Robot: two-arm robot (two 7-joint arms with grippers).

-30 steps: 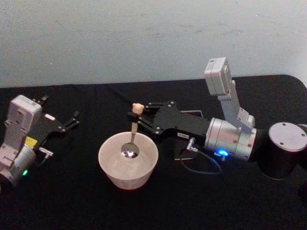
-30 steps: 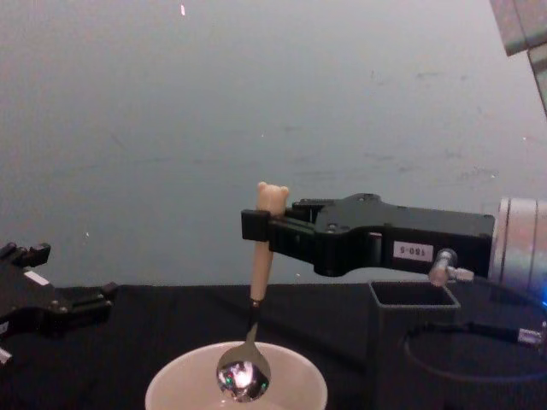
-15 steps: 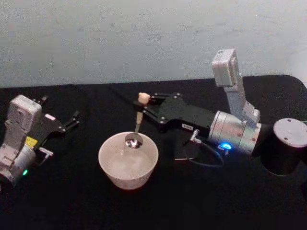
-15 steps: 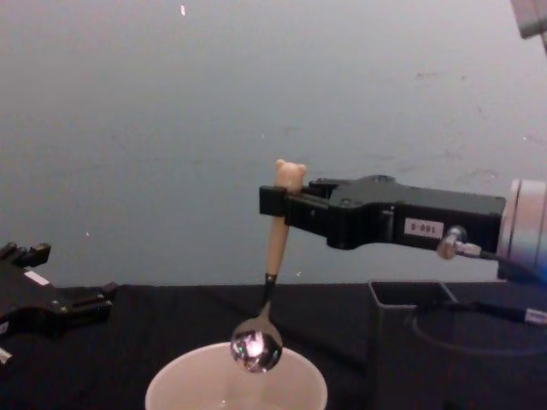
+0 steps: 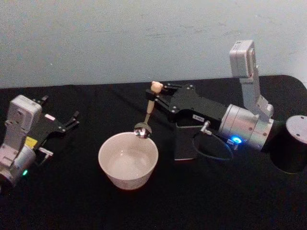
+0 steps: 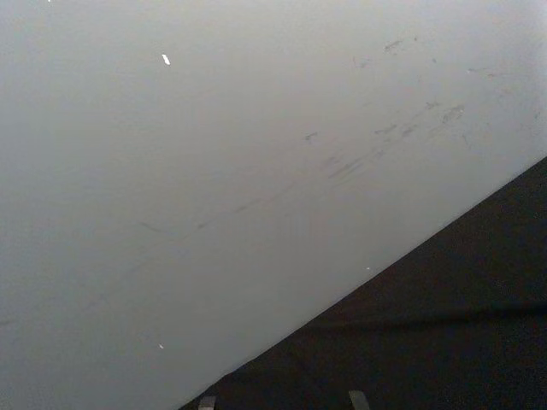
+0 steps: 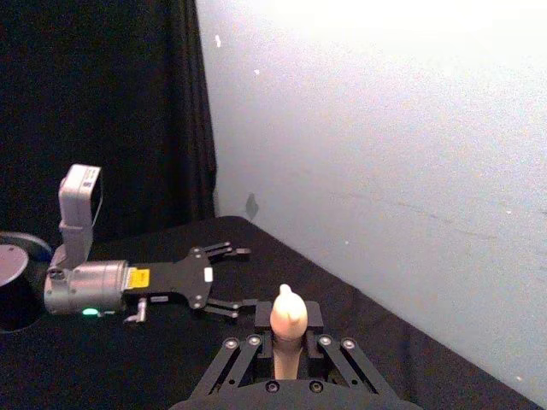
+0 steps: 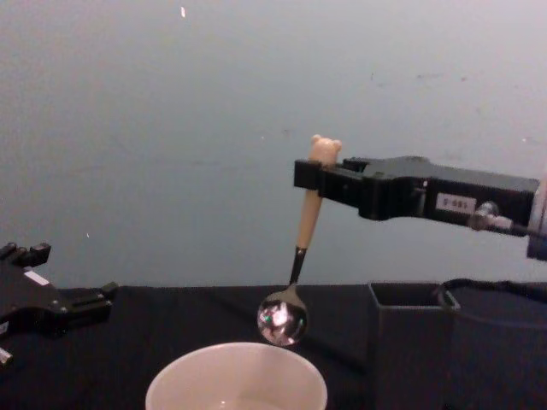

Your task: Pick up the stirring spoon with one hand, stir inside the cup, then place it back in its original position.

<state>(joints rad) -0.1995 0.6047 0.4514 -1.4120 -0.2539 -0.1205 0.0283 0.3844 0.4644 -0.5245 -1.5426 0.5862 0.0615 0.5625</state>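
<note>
The right gripper (image 8: 312,175) clamps the stirring spoon (image 8: 305,224) by its beige handle, bowl hanging clear above the far-right rim of the cup (image 5: 125,179). The dark holder box (image 8: 410,342) stands right of the cup; the left gripper (image 5: 73,120) rests left of it, fingers spread.

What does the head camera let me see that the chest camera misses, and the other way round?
Head view: it looks down into the wide cream-white round cup and catches the blue ring light on the right arm's silver-grey wrist. Chest view: a side look, with the shiny bowl of the beige-handled, bear-topped stirring spoon hanging clear above the cup's rim, and the open top of the tall dark grey square holder box. Both: the black two-fingered right hand shut on the spoon's handle, the cup, and the parked left hand on the left.
</note>
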